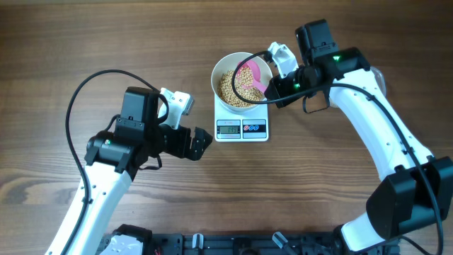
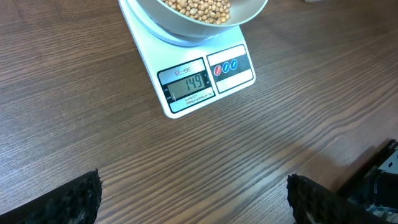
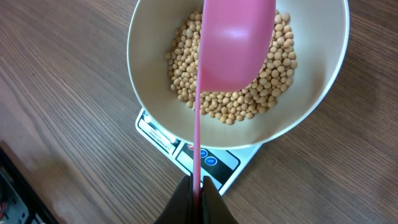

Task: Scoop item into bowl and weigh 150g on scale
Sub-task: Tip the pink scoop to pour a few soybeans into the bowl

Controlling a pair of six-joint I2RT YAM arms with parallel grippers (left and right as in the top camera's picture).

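Note:
The white bowl (image 1: 216, 74) stands on the small white scale (image 1: 241, 128), with a pile of tan beans (image 1: 228, 86) in it. In the left wrist view the scale's display (image 2: 186, 84) reads 149. My right gripper (image 3: 196, 186) is shut on the thin handle of a pink scoop (image 3: 236, 43). The scoop's head hangs over the beans (image 3: 186, 68) inside the bowl (image 3: 149, 68), and no beans show on it. My left gripper (image 2: 194, 193) stands open over bare wood, in front and to the left of the scale, with nothing between its fingers (image 2: 78, 199).
The brown wooden table (image 1: 56, 42) carries the scale and bowl, and a clear container at the right. A black cable (image 1: 85, 88) loops above the left arm. The right arm (image 1: 382, 134) reaches in from the front right. Both arm bases (image 1: 212, 244) sit along the front edge.

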